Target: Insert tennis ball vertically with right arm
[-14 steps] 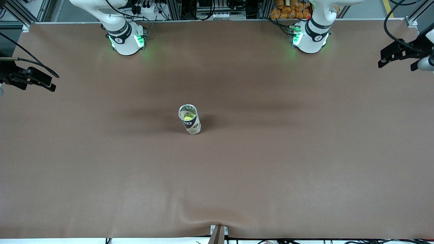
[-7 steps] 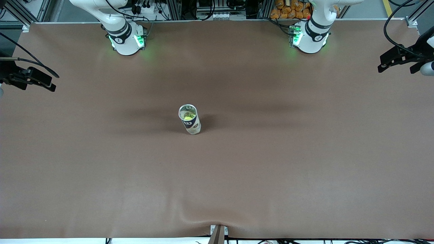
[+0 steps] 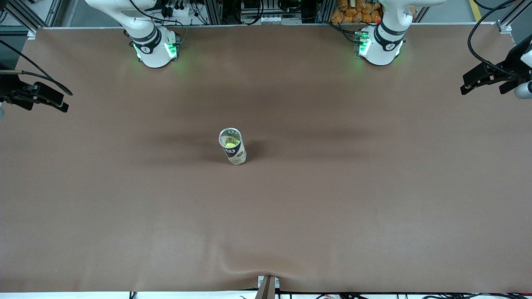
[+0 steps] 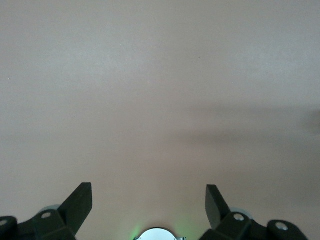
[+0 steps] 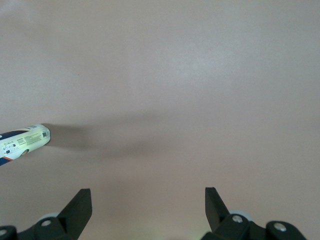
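A tall can [image 3: 235,151] with a dark band stands upright in the middle of the table. Through its open top a yellow tennis ball [image 3: 230,144] shows inside it. My right gripper [image 3: 62,101] hangs over the right arm's end of the table, well away from the can, open and holding nothing. The right wrist view shows its spread fingers [image 5: 148,195] over bare mat, with the can [image 5: 25,141] off to one side. My left gripper [image 3: 467,83] hangs open over the left arm's end of the table. In the left wrist view the left gripper [image 4: 149,192] frames mat and the white top of an arm base.
A brown mat [image 3: 332,199] covers the whole table. The two arm bases [image 3: 154,47] [image 3: 380,45] glow green along the table's edge farthest from the front camera. A small bracket [image 3: 268,284] sits at the mat's nearest edge.
The left gripper has shifted slightly over its end of the table. The can, the ball and the right gripper have not moved.
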{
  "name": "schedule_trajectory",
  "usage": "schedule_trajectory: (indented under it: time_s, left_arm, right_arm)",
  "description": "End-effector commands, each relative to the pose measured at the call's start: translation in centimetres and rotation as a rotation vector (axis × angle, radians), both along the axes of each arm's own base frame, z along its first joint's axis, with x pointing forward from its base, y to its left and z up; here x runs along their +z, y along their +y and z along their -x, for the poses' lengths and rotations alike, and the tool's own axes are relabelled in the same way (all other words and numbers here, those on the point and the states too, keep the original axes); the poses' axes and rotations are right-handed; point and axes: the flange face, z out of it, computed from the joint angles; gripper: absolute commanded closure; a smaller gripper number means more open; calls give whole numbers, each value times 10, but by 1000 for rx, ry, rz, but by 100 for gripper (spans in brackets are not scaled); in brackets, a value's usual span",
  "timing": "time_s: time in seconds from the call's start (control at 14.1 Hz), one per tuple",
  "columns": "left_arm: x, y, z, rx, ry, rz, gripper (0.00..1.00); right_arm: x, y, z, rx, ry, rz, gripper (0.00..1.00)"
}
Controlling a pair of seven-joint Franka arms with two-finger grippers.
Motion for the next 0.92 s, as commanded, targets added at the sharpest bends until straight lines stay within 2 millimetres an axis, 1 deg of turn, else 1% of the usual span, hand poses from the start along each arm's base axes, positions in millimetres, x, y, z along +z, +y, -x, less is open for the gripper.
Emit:
schedule_trajectory:
  time_s: [0.0,0.5,0.85]
  left_arm:
    - [4,1,2,10,-14,-4,0]
    - [9,0,2,-5,-21,-6,0]
    - [8,4,1,-19,-18,-6,0]
  right_arm:
    - [2,-2,0,-7,-4,-4,0]
    - [1,-1,0,-5,-3,-5,0]
    - [2,-1,0,-5,-6,-4,0]
